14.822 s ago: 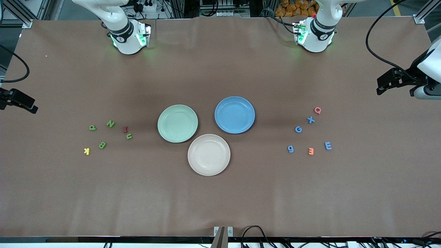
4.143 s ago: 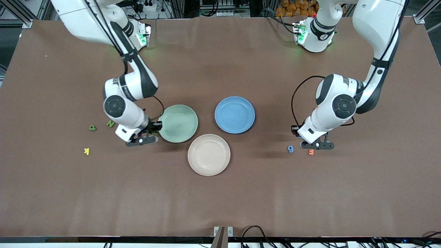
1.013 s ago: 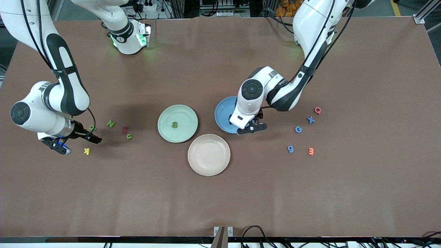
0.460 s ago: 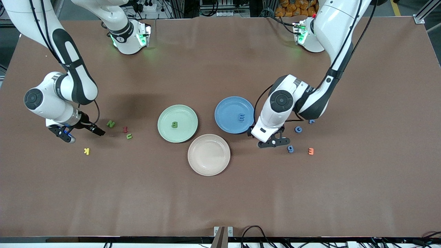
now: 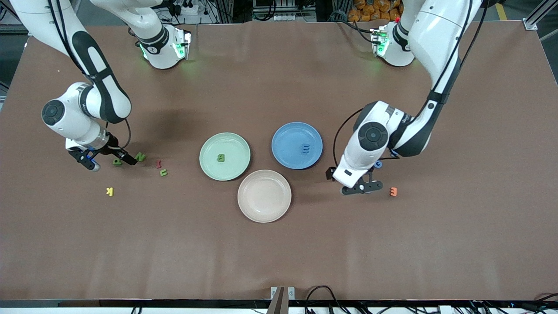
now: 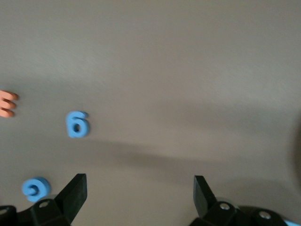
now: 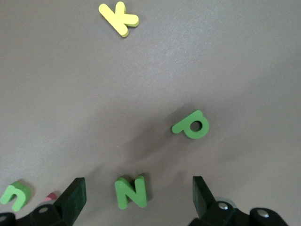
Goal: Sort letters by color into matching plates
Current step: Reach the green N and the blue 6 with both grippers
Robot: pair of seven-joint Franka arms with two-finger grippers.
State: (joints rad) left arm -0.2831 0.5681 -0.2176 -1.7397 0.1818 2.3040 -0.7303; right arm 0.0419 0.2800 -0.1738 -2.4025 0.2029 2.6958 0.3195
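Note:
A green B (image 5: 221, 158) lies in the mint green plate (image 5: 225, 141), and a blue E (image 5: 306, 148) lies in the blue plate (image 5: 285, 139). Toward the right arm's end, green p (image 5: 117, 162), N (image 5: 140, 156) and u (image 5: 163, 172) lie on the table. My right gripper (image 5: 109, 162) hangs open over them, with the N (image 7: 131, 191) showing between its fingers and the p (image 7: 192, 125) just off it. My left gripper (image 5: 362, 188) is open over bare table beside a blue g (image 6: 76, 124) and a blue G (image 6: 35, 188), holding nothing.
A beige-pink plate (image 5: 264, 196) sits nearer the front camera than the other two plates. A yellow K (image 5: 110, 191) and a dark red letter (image 5: 158, 164) lie among the green letters. An orange E (image 5: 393, 191) lies beside the left gripper.
The left gripper has left the blue plate, where the blue E now lies, and moved over the blue g. The right gripper has shifted from near the K to over the N and p.

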